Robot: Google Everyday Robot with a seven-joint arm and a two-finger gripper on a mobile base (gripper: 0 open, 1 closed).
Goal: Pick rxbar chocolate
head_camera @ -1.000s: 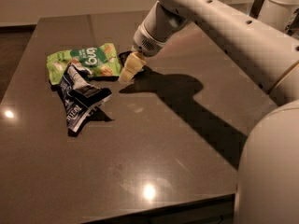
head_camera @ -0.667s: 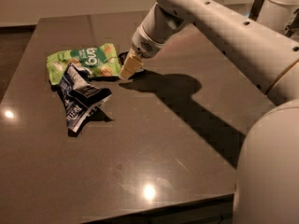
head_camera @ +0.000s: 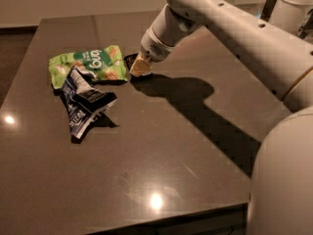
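Note:
The rxbar chocolate (head_camera: 130,59) is a small flat black wrapper lying on the dark table, just right of the green snack bag (head_camera: 88,62). Only its far left part and near edge show; the rest is hidden behind the gripper. My gripper (head_camera: 139,68) hangs from the white arm and points down, its tan fingertips low over the bar's near end, at the table surface. Whether it touches the bar cannot be seen.
A wrinkly dark blue and white bag (head_camera: 83,102) lies in front of the green bag. The white arm (head_camera: 230,28) reaches in from the upper right and casts a shadow across the dark table (head_camera: 161,155). The robot's body fills the right edge.
The gripper has closed most of the way at the black bar beside the green bag. The bags have not moved.

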